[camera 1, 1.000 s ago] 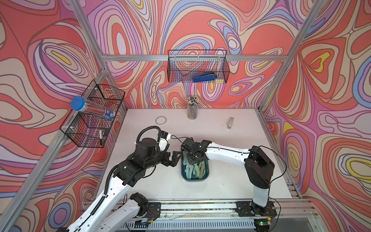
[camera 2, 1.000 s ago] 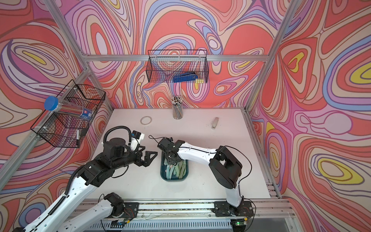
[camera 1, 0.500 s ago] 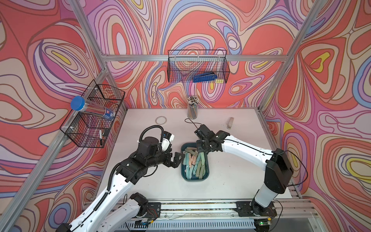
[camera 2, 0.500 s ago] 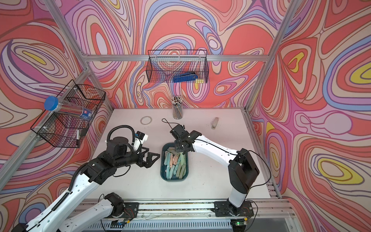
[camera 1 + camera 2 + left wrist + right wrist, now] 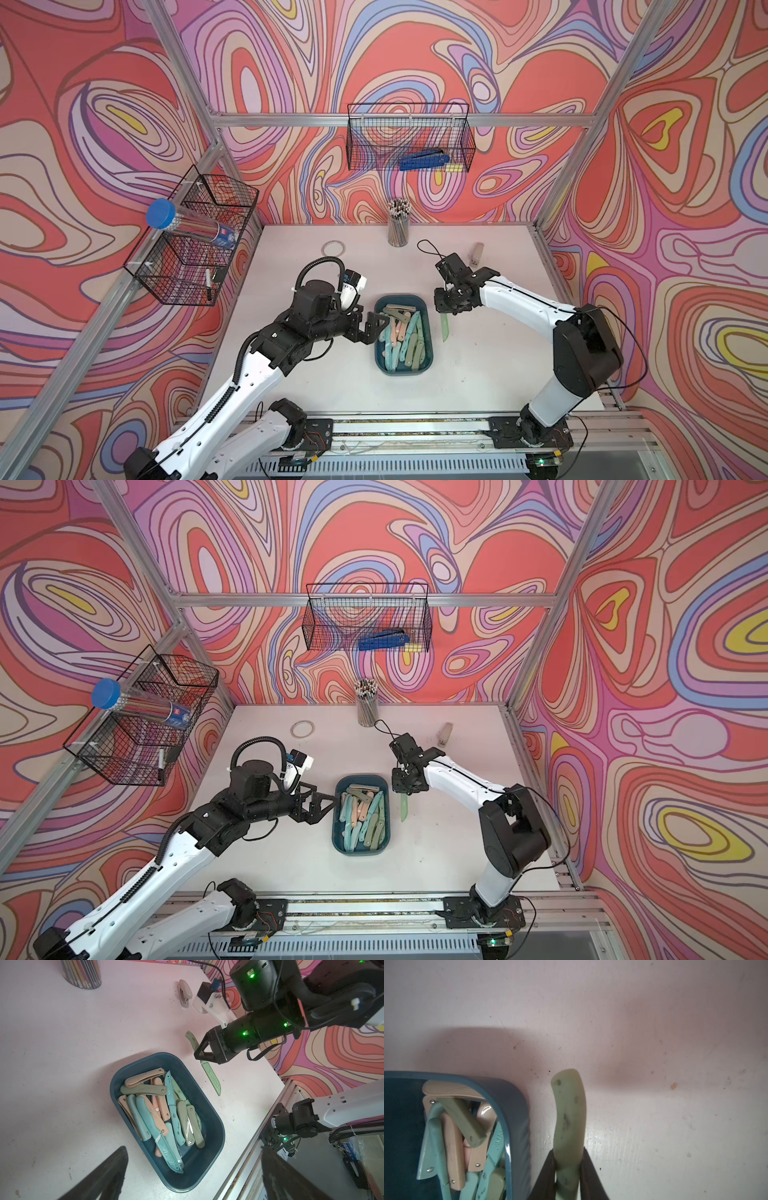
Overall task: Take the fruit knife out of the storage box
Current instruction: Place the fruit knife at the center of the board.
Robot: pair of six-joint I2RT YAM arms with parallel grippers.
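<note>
Clearance decides it: our right gripper (image 5: pixel 568 1169) clenches the fruit knife (image 5: pixel 569 1109) just outside the storage box (image 5: pixel 402 372), blade along its wall toward the front edge of the table (image 5: pixel 332 374); left gripper (image 5: pixel 372 328) gapes empty.

Storage box (image 5: pixel 403 372) open above; left gripper (image 5: pixel 379 329) jaws, fruit knife (image 5: pixel 445 329) flank sides.
</note>
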